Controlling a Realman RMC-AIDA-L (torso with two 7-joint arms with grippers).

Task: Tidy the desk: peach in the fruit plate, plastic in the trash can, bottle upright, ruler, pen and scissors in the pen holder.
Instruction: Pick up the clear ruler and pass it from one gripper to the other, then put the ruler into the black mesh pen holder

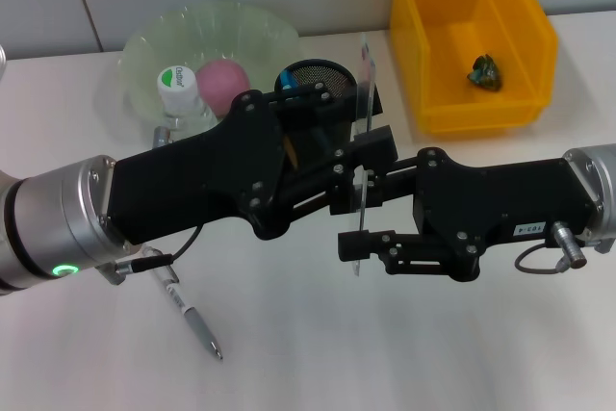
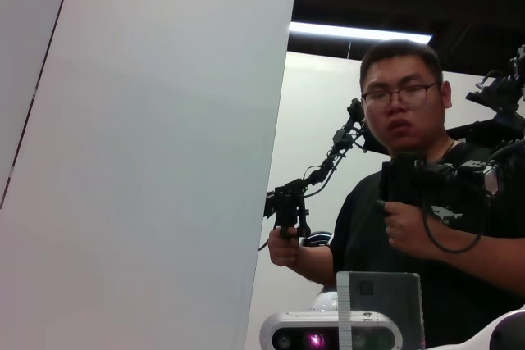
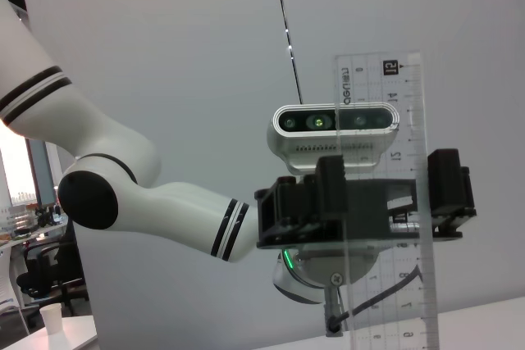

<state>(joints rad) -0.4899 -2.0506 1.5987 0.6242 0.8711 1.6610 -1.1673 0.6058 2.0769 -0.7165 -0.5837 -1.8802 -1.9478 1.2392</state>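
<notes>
1. Head view. The left gripper (image 1: 358, 163) and the right gripper (image 1: 354, 245) meet at mid-table, both clamped on the transparent plastic ruler (image 1: 364, 113), which stands nearly upright on edge between them. The left gripper grasps it at mid-length, the right gripper lower down. Just behind the left gripper stands the black mesh pen holder (image 1: 320, 75); the ruler's upper end rises beside its rim. Beyond the left arm lies the clear glass fruit plate (image 1: 207, 31), holding the pink peach (image 1: 224, 82), with the white-capped bottle (image 1: 178, 88) at its near edge. Beneath the left arm, on the white table (image 1: 318, 353), lies the grey pen (image 1: 183, 309). Beyond the right arm sits the yellow rectangular trash can (image 1: 472, 36), containing the crumpled greenish plastic (image 1: 484, 72).

2. Left wrist view. The camera faces upward: one end of the ruler (image 2: 380, 309) shows in front of the right gripper's wrist camera (image 2: 328, 334); a person with control handles (image 2: 410, 194) stands behind.

3. Right wrist view. The ruler (image 3: 385, 202) stands vertical, its printed scale legible, pinched by the left gripper's black fingers (image 3: 328, 194), opposite the right gripper.
</notes>
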